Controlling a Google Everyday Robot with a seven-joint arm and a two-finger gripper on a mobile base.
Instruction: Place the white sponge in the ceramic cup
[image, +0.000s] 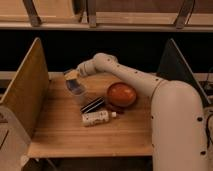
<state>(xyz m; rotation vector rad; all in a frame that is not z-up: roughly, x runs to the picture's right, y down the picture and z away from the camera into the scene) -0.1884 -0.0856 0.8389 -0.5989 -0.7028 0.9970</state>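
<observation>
The white arm (145, 82) reaches from the right foreground across the table (75, 135) to its far left. Nearest lies a bottle (96, 118), then a striped item (93, 105) and the orange bowl (121, 94). The cup (80, 96) stands left of them. Above it the gripper (74, 81) is clamped on the sponge (73, 83).

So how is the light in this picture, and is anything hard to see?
Camera view: warm, dim light on the wooden table; the back under the shelf is almost black. The whole picture is soft. The gripper, above the ceramic cup at the table's back left, holds the white sponge; its outline blurs. The white bottle's label is unreadable.
</observation>
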